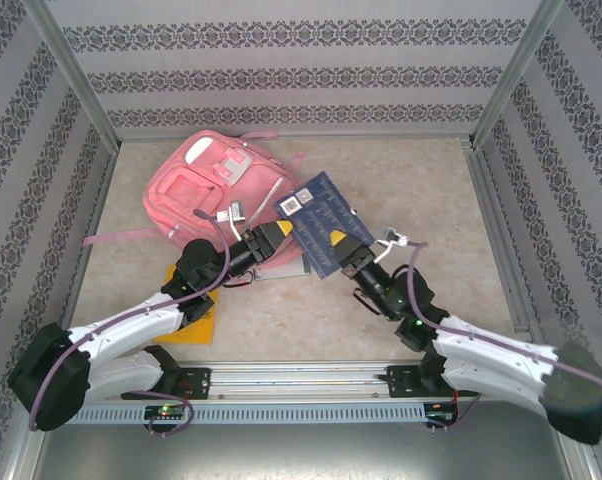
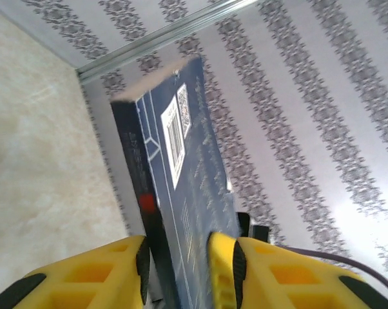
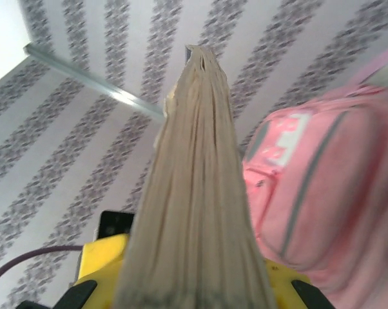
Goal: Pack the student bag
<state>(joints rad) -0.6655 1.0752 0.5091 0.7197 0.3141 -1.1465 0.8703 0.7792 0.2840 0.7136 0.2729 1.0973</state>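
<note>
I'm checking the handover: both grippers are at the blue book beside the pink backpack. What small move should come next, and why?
Probably the left gripper should back off the book. The right gripper is clamped on its page edge and seems able to carry it alone, and the backpack lies right beside it, where the book must go.

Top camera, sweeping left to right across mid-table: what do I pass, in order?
bag → left gripper → book → right gripper
</note>
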